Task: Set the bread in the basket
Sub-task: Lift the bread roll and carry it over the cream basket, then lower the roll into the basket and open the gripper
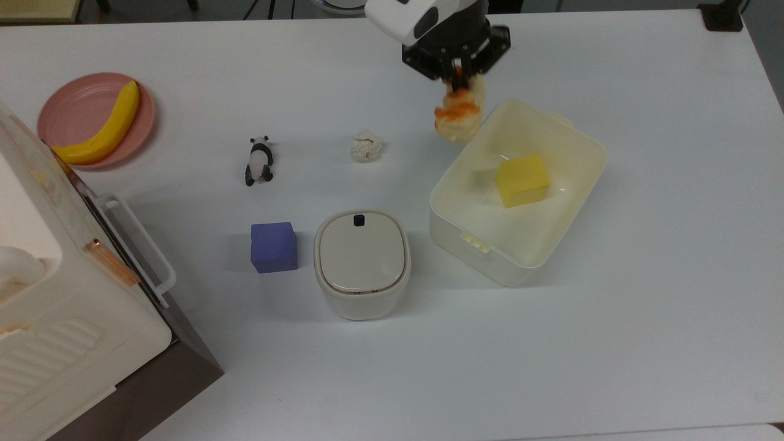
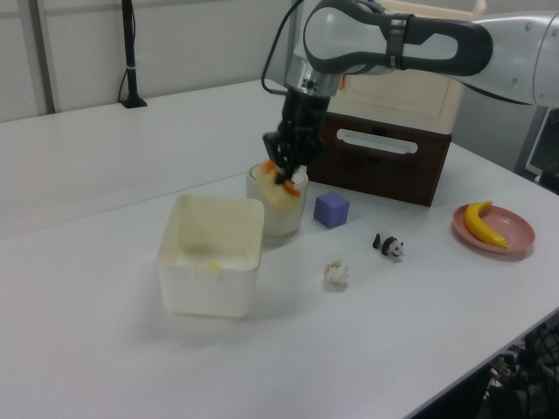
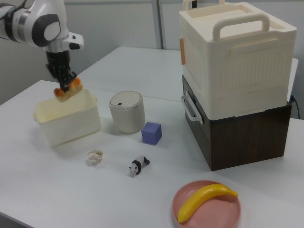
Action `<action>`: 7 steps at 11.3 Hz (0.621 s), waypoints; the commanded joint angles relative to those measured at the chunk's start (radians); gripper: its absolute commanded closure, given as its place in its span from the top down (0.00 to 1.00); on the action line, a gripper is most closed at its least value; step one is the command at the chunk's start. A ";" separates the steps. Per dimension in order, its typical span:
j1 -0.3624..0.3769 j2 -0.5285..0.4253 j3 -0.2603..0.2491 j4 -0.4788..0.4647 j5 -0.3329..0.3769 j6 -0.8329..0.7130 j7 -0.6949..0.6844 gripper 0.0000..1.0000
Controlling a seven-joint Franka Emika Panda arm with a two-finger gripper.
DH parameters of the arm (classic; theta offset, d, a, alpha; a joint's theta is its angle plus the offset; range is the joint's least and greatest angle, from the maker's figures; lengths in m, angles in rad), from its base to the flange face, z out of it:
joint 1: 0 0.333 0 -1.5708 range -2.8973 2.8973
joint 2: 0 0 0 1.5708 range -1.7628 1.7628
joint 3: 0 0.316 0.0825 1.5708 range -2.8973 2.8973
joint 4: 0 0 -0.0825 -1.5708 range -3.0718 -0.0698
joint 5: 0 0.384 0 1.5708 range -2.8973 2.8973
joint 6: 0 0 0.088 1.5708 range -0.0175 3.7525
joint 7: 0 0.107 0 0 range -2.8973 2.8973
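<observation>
Near the top view's upper centre, the gripper [image 1: 456, 72] pinches the bread [image 1: 457, 116], which hangs just below it, seemingly clear of the tabletop [image 1: 612, 343], beside the basket's [image 1: 520, 263] far-left rim.

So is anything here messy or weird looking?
A little. The panda toy lies tipped over on the table, and a crumpled paper ball sits loose nearby. The basket stands crooked, holding a yellow cube. Nothing is spilled or broken.
</observation>
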 commanded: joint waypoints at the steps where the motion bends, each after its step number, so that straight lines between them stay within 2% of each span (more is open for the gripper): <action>1: 0.028 0.117 0.008 0.020 0.010 0.197 0.269 0.00; 2: 0.037 0.136 0.010 0.022 0.010 0.224 0.296 0.07; 3: 0.056 0.148 0.010 0.020 0.006 0.252 0.317 0.62; 4: 0.070 0.150 0.011 0.020 -0.020 0.249 0.330 1.00; 5: 0.073 0.150 0.014 0.020 -0.048 0.240 0.331 1.00; 7: 0.068 0.133 0.014 0.023 -0.057 0.164 0.289 1.00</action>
